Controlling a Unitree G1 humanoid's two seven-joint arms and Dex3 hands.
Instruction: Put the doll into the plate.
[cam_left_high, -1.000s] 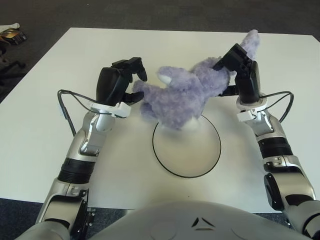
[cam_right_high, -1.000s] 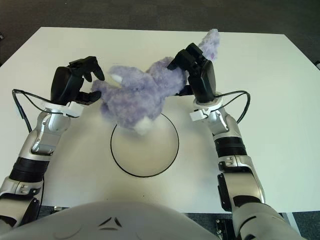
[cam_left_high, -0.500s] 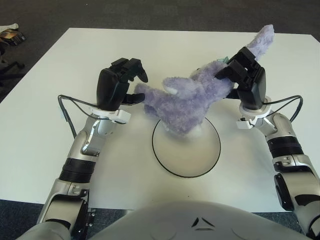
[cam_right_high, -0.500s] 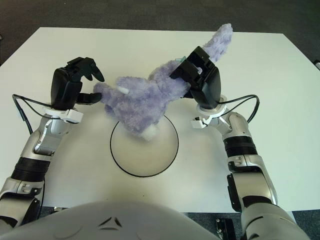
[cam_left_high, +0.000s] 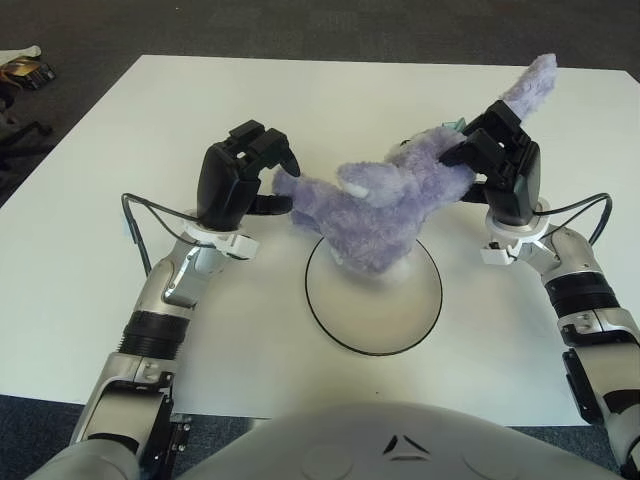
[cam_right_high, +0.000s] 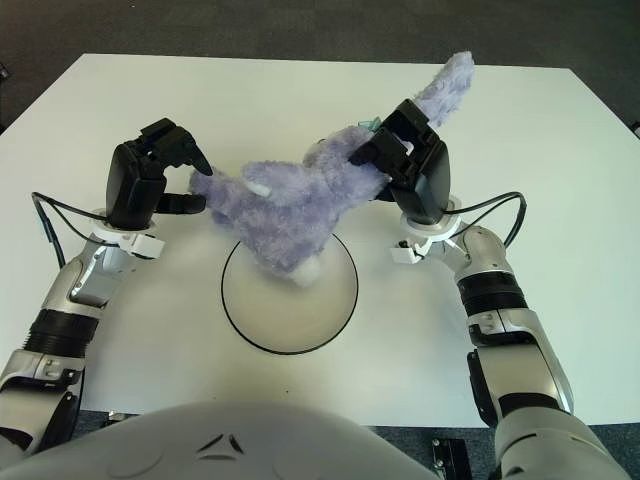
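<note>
Above the far rim of the plate (cam_left_high: 330, 325), a purple plush doll (cam_left_high: 385, 205), stretched sideways between both hands, its lowest fluffy part with a white patch hanging over the far portion of the plate; contact with the dish impossible to judge. One limb of the doll reaching leftward to the left hand (cam_left_high: 243, 178), a long tail-like part rising up and right past the right hand (cam_left_high: 493, 160), ending near the far right of the table (cam_left_high: 80, 230). Right hand clenched around the doll's upper right section, black fingers (cam_right_high: 390, 140) wrapped over the fur, wrist angled up away from the table. Left hand at the doll's left limb, fingers curled with the lower digit pressed against the tip of that limb; a firm grasp there not clear from either view, the upper fingers sitting above the fur end. Plate white with a thin dark rim, round, lying flat on the table just in front of the robot's torso, mostly bare in its near half. Table white, square-cornered, on dark carpet. Thin black cables (cam_left_high: 135, 215) looping from each wrist. At the far left edge, beyond the table, a small dark object (cam_left_high: 22, 70) on the floor.
</note>
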